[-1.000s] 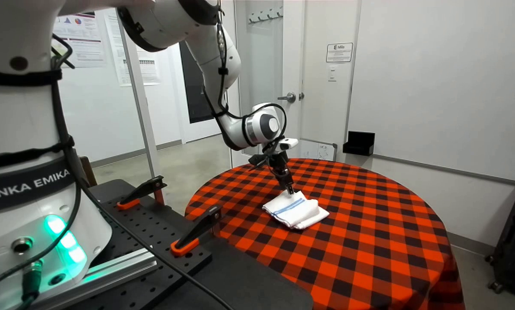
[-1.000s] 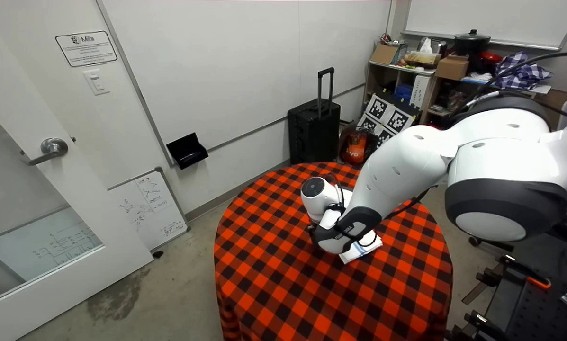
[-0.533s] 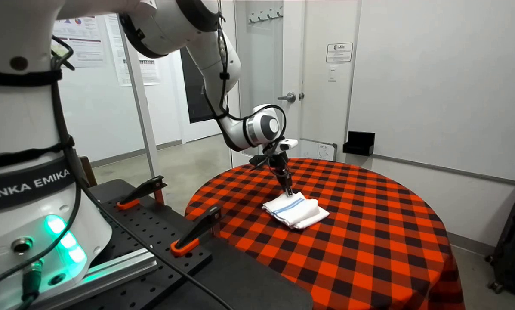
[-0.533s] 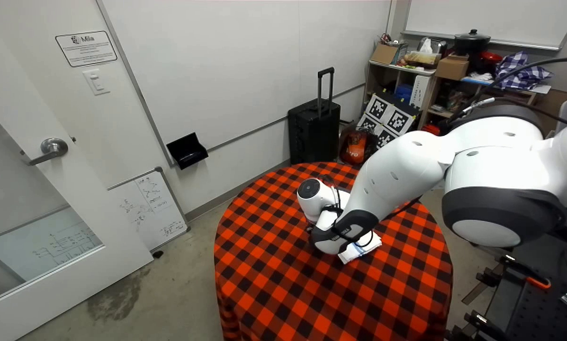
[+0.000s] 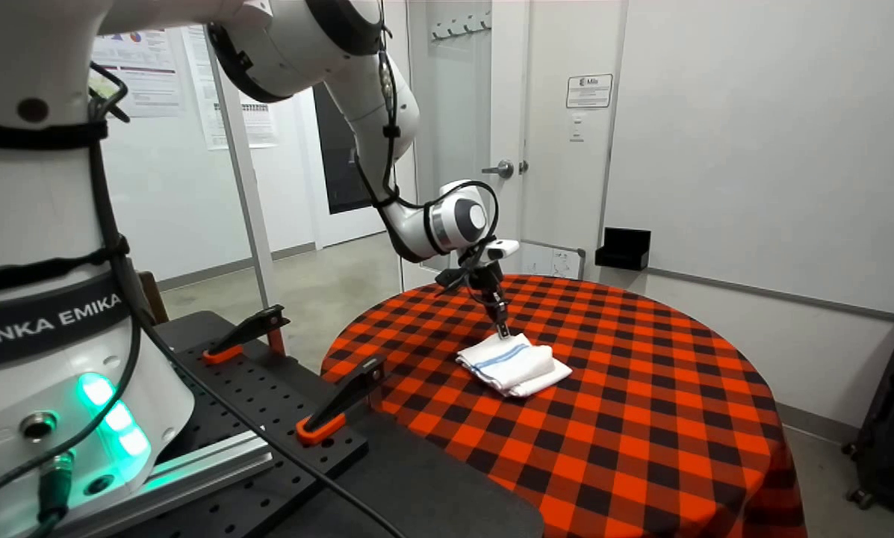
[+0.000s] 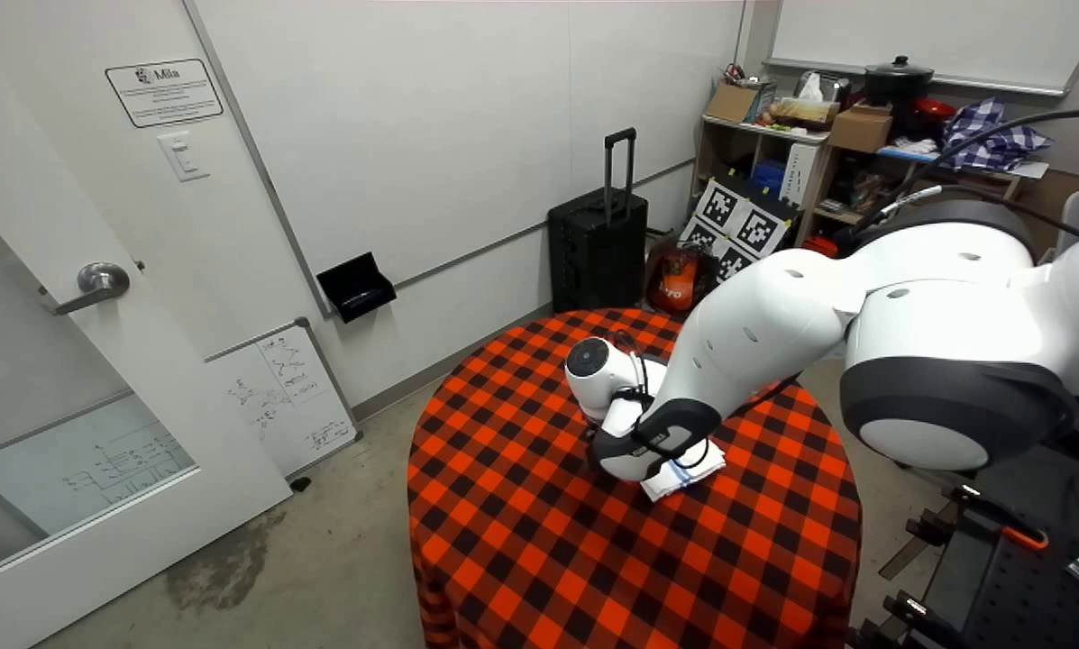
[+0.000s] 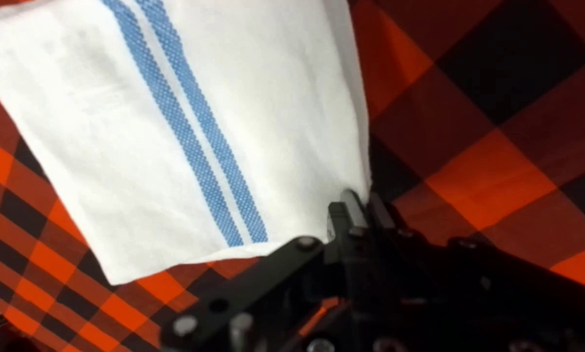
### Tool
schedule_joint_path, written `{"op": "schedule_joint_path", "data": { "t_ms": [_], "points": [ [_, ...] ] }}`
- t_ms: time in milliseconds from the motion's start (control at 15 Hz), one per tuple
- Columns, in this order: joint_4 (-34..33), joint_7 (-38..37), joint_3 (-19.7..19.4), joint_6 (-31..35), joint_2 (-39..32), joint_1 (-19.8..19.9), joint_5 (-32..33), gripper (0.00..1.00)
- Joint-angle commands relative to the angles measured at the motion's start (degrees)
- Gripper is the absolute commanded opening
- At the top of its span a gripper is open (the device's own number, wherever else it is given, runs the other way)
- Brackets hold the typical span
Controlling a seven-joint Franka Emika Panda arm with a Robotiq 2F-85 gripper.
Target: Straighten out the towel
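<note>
The white towel [image 5: 509, 362] with blue stripes lies folded, one layer slightly askew over another, on the checked tablecloth. In the wrist view its striped top layer [image 7: 184, 122] fills the upper left. My gripper [image 7: 364, 198] has its fingers nearly together at the towel's corner, with the white edge running in between the tips, so it is shut on the towel. In an exterior view the gripper [image 5: 503, 332] points down at the towel's far edge. The arm covers the gripper and part of the towel [image 6: 683, 476] in an exterior view.
The round table [image 5: 641, 418] wears a red and black checked cloth. Beside it stands the dark mounting bench [image 5: 417, 471] with black and orange clamps [image 5: 342, 400]. A whiteboard wall, a door and a black suitcase [image 6: 598, 248] lie beyond the table.
The gripper's fingers have come together on the towel's corner. In the exterior views the arm sank slightly at first, and the towel has shifted only a hair.
</note>
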State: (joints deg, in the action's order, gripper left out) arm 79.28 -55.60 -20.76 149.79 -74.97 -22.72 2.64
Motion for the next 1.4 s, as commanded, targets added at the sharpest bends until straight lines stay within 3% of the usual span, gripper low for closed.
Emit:
{"op": "schedule_joint_path", "data": {
  "t_ms": [0,800,1333],
  "points": [
    [0.57,-0.71,0.68,-0.11,2.0,0.31,1.21,0.01],
    [5.88,20.81,15.53,-4.19,17.16,12.17,-2.76,0.01],
    [14.03,40.93,27.7,-4.17,28.8,22.15,-13.93,0.01]
  ]
}}
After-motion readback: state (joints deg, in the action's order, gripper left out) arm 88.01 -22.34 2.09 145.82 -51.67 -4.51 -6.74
